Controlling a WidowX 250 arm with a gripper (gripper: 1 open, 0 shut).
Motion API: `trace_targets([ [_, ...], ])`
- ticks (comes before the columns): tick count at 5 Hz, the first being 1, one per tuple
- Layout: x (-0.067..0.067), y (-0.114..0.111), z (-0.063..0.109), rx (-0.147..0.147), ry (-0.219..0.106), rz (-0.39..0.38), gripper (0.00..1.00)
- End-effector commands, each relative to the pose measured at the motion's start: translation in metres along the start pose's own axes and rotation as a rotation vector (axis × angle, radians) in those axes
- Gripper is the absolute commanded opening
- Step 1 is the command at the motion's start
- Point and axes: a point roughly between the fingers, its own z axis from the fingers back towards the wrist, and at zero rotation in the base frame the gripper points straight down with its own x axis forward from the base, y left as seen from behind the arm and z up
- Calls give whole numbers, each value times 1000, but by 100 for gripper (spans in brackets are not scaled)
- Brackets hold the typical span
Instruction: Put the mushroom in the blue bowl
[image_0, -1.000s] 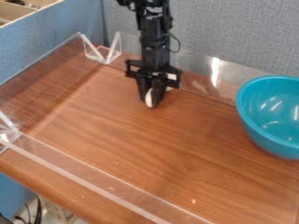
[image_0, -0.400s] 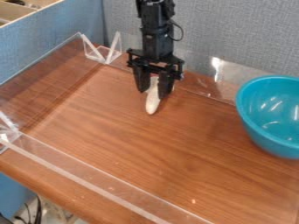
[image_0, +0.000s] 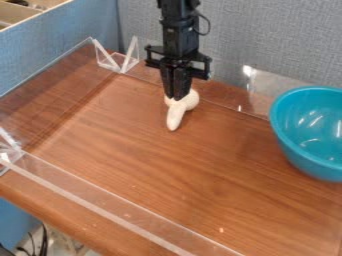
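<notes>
The mushroom (image_0: 175, 117) lies on the brown wooden surface (image_0: 140, 160), just past its middle toward 12 o'clock. It is cream-white and smooth-looking, with a rounded, wider end toward 1 o'clock and a slim stem tapering toward 6 o'clock. The black, angular gripper (image_0: 177, 94) points down over the wider end and partly hides it; whether it is open or closed, or touching the mushroom, I cannot tell. At 3 o'clock, well apart from the mushroom, sits the blue bowl (image_0: 310, 132), round, deep and glossy, with pale highlights inside and its far side cut off by the picture edge. The wood shows fine grain and a soft sheen. A clear, hard-edged strip (image_0: 107, 208) slants along the surface from 9 toward 6 o'clock. A translucent angular bracket (image_0: 115, 60) stands at 11 o'clock, and a grey, speckled wall (image_0: 274, 40) rises at 12 to 1 o'clock
</notes>
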Motion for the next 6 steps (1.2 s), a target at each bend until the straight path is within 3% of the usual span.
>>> trace_targets([
  [1,11,1,32,13,-91,-20,0],
  [2,11,2,17,7,-81,-94,100],
  [3,11,4,1,3,-68,-165,100],
  [6,6,39,-8,-7,-45,-77,100],
])
